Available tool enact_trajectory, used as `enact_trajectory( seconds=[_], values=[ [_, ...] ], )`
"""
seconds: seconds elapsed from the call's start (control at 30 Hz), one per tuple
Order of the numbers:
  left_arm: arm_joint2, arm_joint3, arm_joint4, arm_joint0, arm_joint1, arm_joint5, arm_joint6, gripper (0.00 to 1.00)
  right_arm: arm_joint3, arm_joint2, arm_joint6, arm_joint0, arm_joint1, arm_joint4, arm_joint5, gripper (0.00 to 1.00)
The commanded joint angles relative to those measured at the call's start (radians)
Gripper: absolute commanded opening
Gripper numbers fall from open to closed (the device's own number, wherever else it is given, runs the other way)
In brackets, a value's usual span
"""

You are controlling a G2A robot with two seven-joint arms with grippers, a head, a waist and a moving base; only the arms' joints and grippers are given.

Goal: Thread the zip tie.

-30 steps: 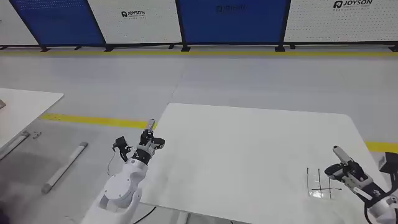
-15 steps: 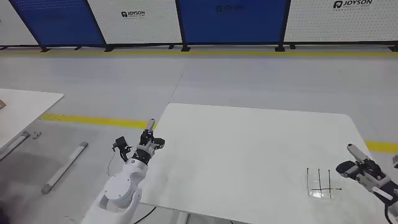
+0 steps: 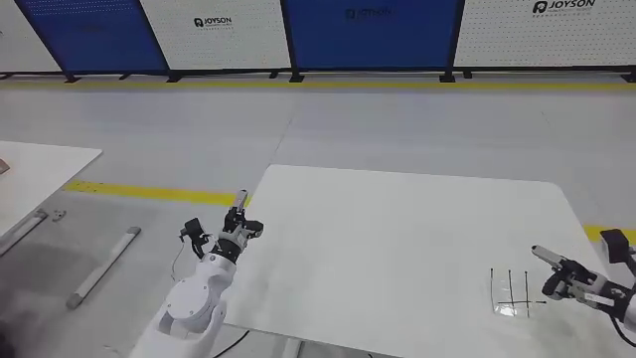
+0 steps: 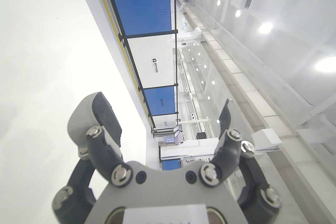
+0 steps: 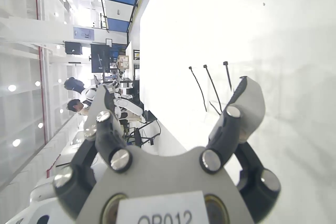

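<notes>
Several thin black zip ties [image 3: 513,293] lie on the white table [image 3: 397,229] near its front right corner. In the right wrist view three of them, zip ties [image 5: 212,88], lie side by side with heads at the far end, and another strand crosses their tails. My right gripper [image 3: 544,265] hangs just right of them, open and empty [image 5: 173,93]; one finger [image 5: 245,89] overlaps the nearest tie's tail. My left gripper [image 3: 238,204] sits at the table's left edge, far from the ties. It is open with nothing between its pads [image 4: 165,112].
The table's right edge runs just behind my right arm. A second white table [image 3: 40,174] stands off to the far left, and a pale bar [image 3: 102,267] lies on the floor beside my left arm. Blue and white pegboard panels [image 3: 373,15] line the back.
My right arm turned and came down a little, and its gripper now points left at the zip ties. The left arm has not moved.
</notes>
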Motion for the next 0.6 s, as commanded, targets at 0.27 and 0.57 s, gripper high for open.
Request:
enact_trajectory(
  seconds=[0.27, 0.57],
  values=[
    [0.0, 0.0, 0.0, 0.0, 0.0, 0.0, 0.0, 1.0, -0.001, 0.001, 0.0, -0.001, 0.0, 0.001, 0.0, 1.0],
    [0.0, 0.0, 0.0, 0.0, 0.0, 0.0, 0.0, 1.0, 0.015, 0.121, 0.099, -0.068, 0.024, 0.077, -0.14, 1.0]
  ],
)
